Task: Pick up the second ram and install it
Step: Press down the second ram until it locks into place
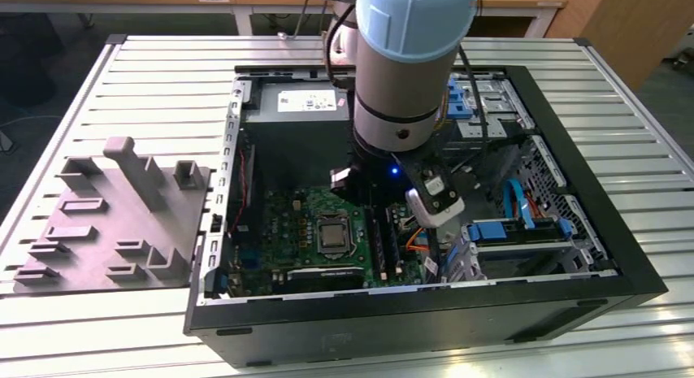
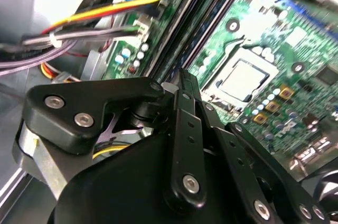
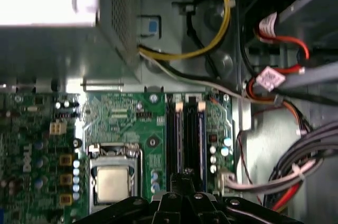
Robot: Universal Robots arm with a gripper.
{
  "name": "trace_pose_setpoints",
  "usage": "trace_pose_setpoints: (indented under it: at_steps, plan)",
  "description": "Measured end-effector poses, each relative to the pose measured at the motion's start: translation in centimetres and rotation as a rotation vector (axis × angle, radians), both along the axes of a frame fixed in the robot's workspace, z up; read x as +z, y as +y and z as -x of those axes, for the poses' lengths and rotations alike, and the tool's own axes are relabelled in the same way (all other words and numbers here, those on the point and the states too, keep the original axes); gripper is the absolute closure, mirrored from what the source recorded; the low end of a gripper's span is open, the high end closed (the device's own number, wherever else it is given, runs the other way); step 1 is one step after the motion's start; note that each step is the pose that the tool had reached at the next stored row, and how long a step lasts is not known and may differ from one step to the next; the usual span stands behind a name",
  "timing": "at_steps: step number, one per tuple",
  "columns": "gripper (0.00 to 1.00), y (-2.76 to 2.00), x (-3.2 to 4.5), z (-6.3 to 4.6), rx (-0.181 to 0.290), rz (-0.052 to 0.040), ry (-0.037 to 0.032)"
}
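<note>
1. The second ram (image 3: 200,138) seems to stand on its edge in a long black socket of the green board (image 3: 113,113). I judge this from its thin blue edge.
2. Its long axis runs straight away from the hand (image 3: 186,174), which hangs over one end of the sockets.
3. The hand looks narrow, its fingertips (image 2: 185,84) together, holding nothing I can see.
4. The processor (image 3: 112,184) lies beside the sockets.
</note>
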State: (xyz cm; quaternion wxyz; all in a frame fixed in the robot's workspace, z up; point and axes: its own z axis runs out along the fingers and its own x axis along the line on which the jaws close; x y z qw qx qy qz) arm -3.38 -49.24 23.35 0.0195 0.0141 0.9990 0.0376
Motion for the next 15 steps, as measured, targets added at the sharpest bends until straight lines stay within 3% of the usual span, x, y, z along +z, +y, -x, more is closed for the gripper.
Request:
trace_pose_setpoints:
  at_steps: [10,15]
  plan:
    - [0.9,-2.56,-0.01,0.0,0.0,-0.0003,-0.0001]
    - [0.9,-3.55,-0.02,0.0,0.0,-0.0002,-0.0001]
